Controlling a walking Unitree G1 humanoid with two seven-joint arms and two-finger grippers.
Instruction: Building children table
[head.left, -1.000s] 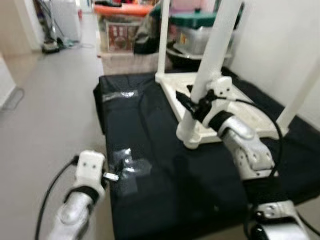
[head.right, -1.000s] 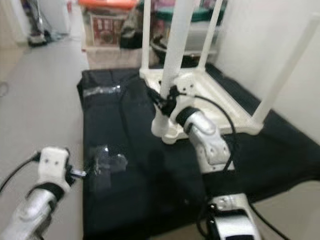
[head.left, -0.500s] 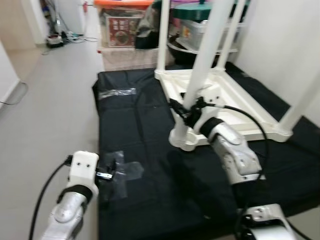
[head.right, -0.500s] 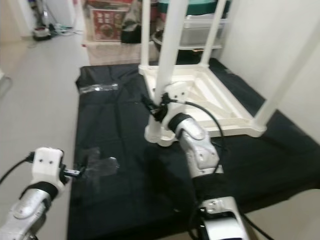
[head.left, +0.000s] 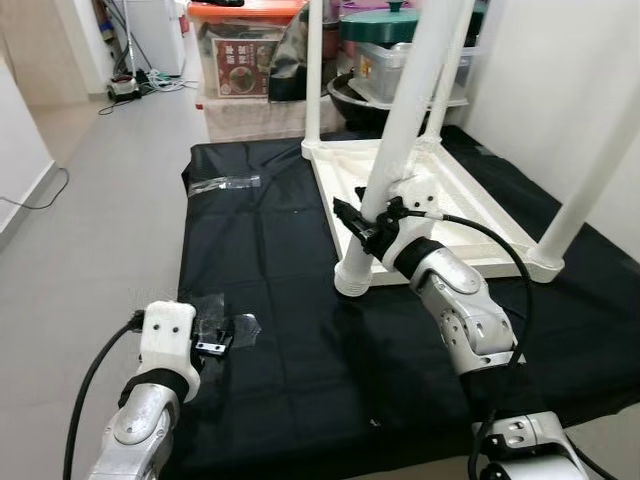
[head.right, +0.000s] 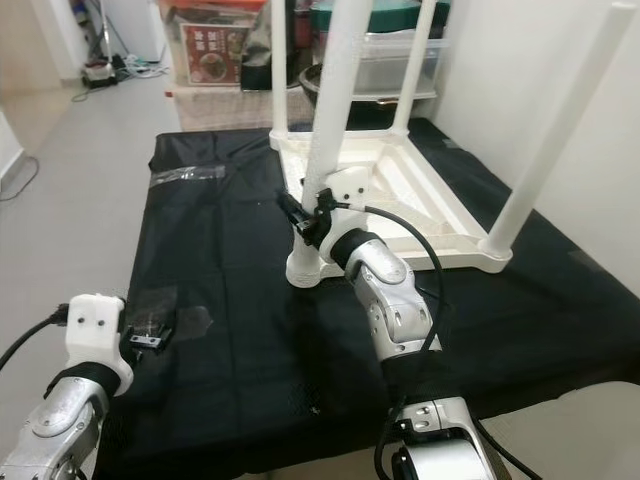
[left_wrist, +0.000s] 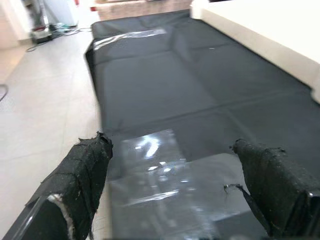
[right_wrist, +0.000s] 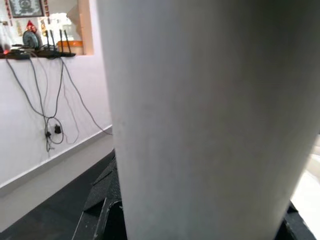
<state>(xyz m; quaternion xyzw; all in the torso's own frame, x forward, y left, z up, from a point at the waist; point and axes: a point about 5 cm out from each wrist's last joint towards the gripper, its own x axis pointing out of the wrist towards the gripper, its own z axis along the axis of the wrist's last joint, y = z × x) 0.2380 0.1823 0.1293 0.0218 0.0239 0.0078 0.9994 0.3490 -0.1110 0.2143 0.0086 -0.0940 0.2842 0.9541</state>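
Black-draped table carries the upturned white children's table (head.left: 440, 205), all visible legs but the nearest fitted. My right gripper (head.left: 368, 222) clamps the nearest leg (head.left: 400, 150); my left gripper (left_wrist: 175, 190) hovers wide over clear tape (head.left: 228, 328). Flipping upright likely remains.

**A tiled room with storage piled at the far end**

Pale grey floor tiles (head.left: 110, 180) fill the left half of the head views. A white wall (head.left: 560, 90) runs up the right side, and a second white wall corner (head.left: 20, 140) juts in at the left edge. A black cloth (head.left: 270, 250) lies spread across a table in the middle. In the top centre stand plastic storage boxes (head.left: 245, 60), one with an orange lid. Cables (head.left: 140, 82) trail on the floor at upper left. Light is even and bright.
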